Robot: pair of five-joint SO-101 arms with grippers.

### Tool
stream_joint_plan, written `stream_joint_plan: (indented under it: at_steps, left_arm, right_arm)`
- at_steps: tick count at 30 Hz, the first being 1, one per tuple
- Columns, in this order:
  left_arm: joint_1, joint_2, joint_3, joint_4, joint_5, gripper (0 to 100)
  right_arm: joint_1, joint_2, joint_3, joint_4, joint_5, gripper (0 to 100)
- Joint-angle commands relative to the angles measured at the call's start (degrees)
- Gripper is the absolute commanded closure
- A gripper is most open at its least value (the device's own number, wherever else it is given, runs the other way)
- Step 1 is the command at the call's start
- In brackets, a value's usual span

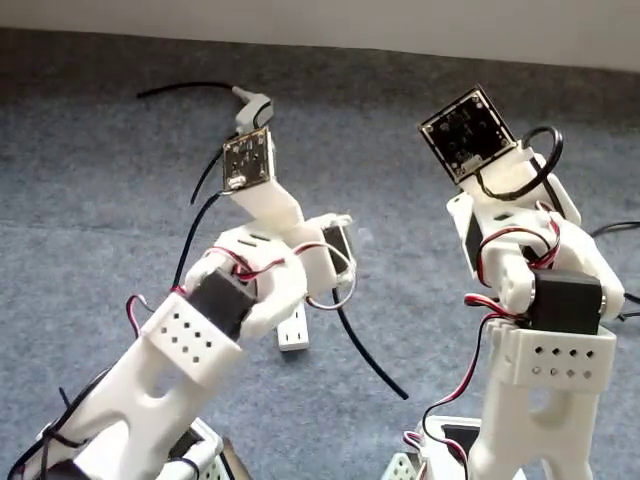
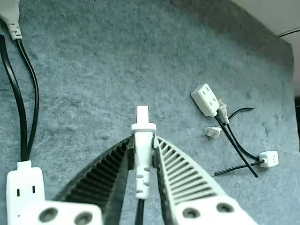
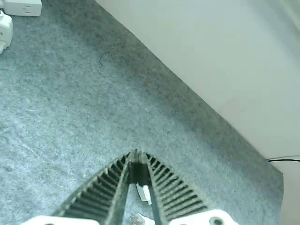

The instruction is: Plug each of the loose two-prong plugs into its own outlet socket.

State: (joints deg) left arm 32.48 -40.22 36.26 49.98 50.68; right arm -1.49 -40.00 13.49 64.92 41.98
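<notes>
Left gripper (image 2: pixel 143 139): both fingers clamped on the body of a white two-prong plug (image 2: pixel 142 161). Its two flat prongs stick out past the fingertips, above the grey felt mat (image 2: pixel 140 56). Its black cord runs back between the fingers toward the wrist.

Right gripper (image 3: pixel 135 153): fingertips together, over the mat close to its far edge by the pale wall (image 3: pixel 211 56). A small white bit shows in the slot behind the tips; I cannot tell what it is.

Count from the left wrist view:
- Plugs, 3: the held one; a loose white plug (image 2: pixel 11 18) on a black cord, lying flat; a third white plug (image 2: pixel 221 112) touching the end of an outlet block.
- White rectangular outlet blocks, 2: a two-slot outlet block (image 2: pixel 21 185) just beside the left gripper's base; a second outlet block (image 2: pixel 206 99) well apart from it.
- Small white cube (image 2: pixel 268 159) on a black cord, 1: two dark marks on its face; plug or socket, cannot tell.
- Small white scrap (image 2: pixel 213 132), 1: just beside the second outlet block, too small to identify.

High view: one white outlet block (image 1: pixel 293 330) lies on the mat, near and left of centre, partly under the left arm (image 1: pixel 200 330). One long black cable (image 1: pixel 370 360) runs past it toward the near right. The right arm (image 1: pixel 550 330) stands at the right.
</notes>
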Motion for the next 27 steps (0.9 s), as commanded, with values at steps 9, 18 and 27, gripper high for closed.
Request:
stream_joint_plan:
  at_steps: [9, 18, 27]
  left_arm:
    - [4.2, -29.4, 25.2, -24.4, -6.3, 99]
    - [6.2, -40.4, 53.3, -68.7, -16.9, 99]
    - [9.2, -40.4, 53.9, -66.7, -17.2, 99]
  right_arm:
    - [-5.4, -0.7, -2.3, -1.5, 0.0, 99.1]
    - [-7.1, -0.8, -2.9, -1.8, -5.5, 99.1]
    - [-20.2, -12.2, -0.5, -0.5, -7.3, 99.1]
